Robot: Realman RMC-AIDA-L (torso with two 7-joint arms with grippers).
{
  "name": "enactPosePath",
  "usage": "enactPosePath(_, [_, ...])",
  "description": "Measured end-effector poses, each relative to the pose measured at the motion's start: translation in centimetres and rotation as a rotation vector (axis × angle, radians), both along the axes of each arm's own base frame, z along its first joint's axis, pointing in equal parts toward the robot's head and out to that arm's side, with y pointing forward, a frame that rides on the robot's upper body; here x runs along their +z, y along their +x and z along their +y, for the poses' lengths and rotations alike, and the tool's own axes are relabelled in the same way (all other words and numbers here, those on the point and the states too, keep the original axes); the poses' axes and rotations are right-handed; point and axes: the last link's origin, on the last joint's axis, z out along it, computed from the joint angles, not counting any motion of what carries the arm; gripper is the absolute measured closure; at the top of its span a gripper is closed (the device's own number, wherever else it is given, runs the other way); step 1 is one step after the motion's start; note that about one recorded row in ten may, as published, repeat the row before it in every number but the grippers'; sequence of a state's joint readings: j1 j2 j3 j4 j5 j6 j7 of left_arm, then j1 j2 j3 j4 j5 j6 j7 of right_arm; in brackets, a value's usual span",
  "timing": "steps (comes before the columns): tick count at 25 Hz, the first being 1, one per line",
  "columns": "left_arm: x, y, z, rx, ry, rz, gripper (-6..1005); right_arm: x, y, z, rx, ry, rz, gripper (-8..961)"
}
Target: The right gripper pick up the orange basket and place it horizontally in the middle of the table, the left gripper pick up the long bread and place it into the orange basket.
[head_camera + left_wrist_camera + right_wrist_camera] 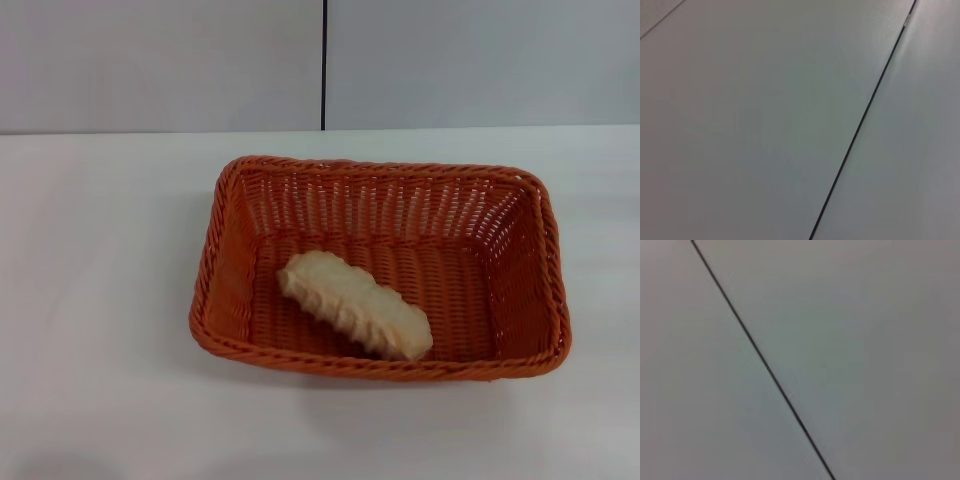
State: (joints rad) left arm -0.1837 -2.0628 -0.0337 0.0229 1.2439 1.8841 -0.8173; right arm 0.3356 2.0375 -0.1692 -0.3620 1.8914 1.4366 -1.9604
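Observation:
The orange basket (232, 262) lies with its long side across the middle of the white table (90, 300) in the head view. Inside it rests the long bread (353, 304), pale cream side up, slanting from the basket's left centre toward its front right. Neither the left gripper nor the right gripper shows in any view. Both wrist views show only a plain grey panelled surface with a thin dark seam.
A grey wall with a vertical dark seam (324, 65) stands behind the table's far edge. White tabletop surrounds the basket on all sides.

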Motion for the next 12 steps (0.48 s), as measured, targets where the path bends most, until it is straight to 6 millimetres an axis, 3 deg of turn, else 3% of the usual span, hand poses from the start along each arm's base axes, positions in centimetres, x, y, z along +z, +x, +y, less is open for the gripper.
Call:
enactPosePath(2, [0.1, 0.1, 0.2, -0.001, 0.006, 0.0, 991, 0.3, 0.1, 0.2, -0.011, 0.014, 0.006, 366])
enactPosePath(12, [0.8, 0.1, 1.7, 0.009, 0.033, -0.004, 972, 1.3, 0.5, 1.1, -0.058, 0.077, 0.024, 366])
